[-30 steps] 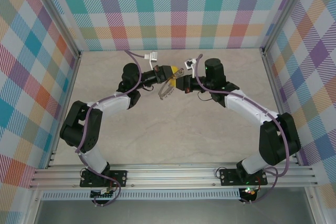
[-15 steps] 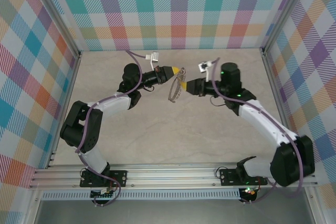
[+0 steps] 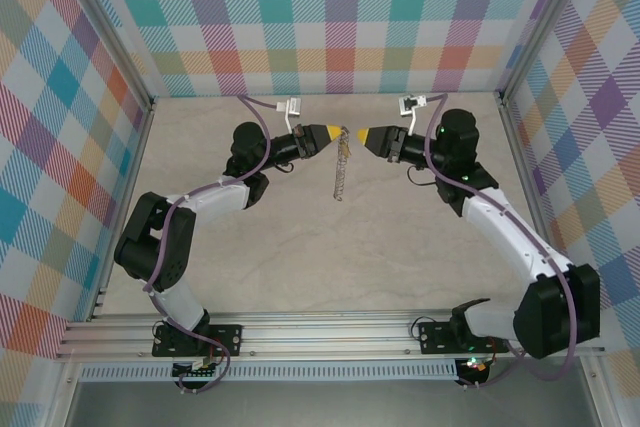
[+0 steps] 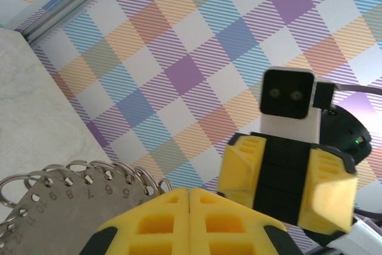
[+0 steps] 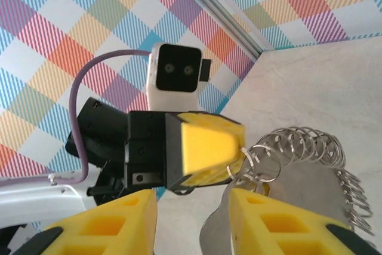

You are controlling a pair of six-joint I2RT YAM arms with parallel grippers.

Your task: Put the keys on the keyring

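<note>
A pale marbled table (image 3: 300,257) stands inside checked walls (image 3: 340,17) framed by aluminium rails (image 3: 330,332). Both arms reach toward the far side of the table, bent at the elbow, with their yellow tips turned to face each other. The left gripper (image 3: 333,133) has its fingers pressed together, clamped on the keyring (image 3: 341,169), which hangs down from its tip. From the right wrist the keyring looks like a metal plate edged with small wire rings, spreading out from the left fingertips. The right gripper (image 3: 363,136) sits near the left one, level with it and not touching, its fingers apart.
</note>
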